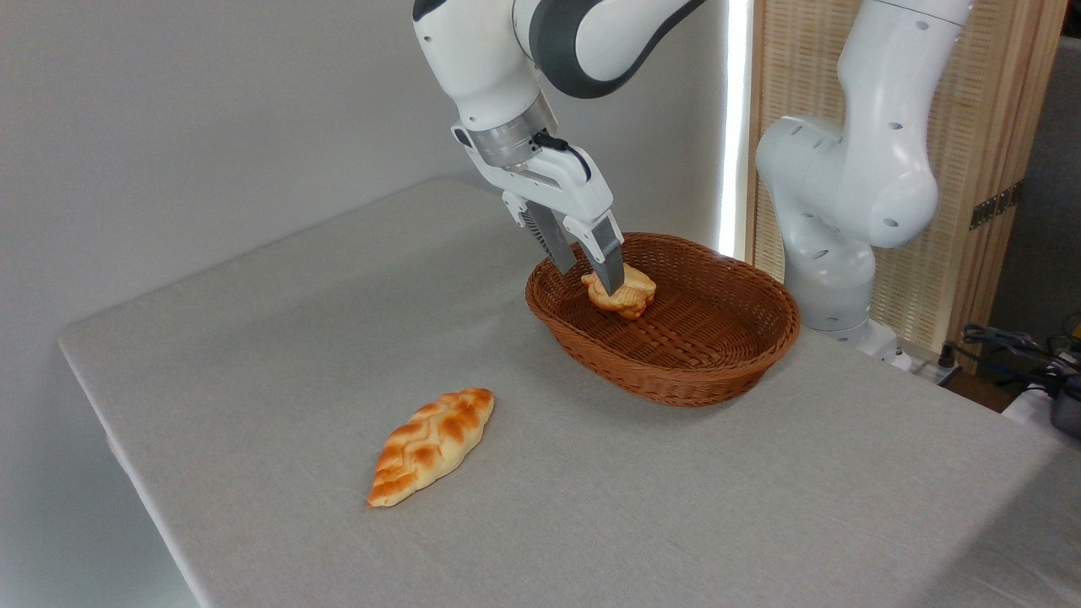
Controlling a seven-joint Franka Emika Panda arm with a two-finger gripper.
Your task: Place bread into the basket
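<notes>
Wicker basket (676,371): brown, oval, under the jaws.
Bread (629,295): pale bun at the fingertips, inside the basket.
Gripper (591,274): jaws open by the bread.
Braided loaf (432,443): well apart, on the table (253,355).

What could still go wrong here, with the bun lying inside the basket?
1. The gripper is open by the bun near its edge, so the bun may tilt or roll if touched; it seems to rest on the basket floor.
2. The jaws stand close to the basket's near rim; withdrawing sideways could catch the wicker and drag the basket.
3. The braided loaf lies on the table, apart, and poses little risk.
</notes>
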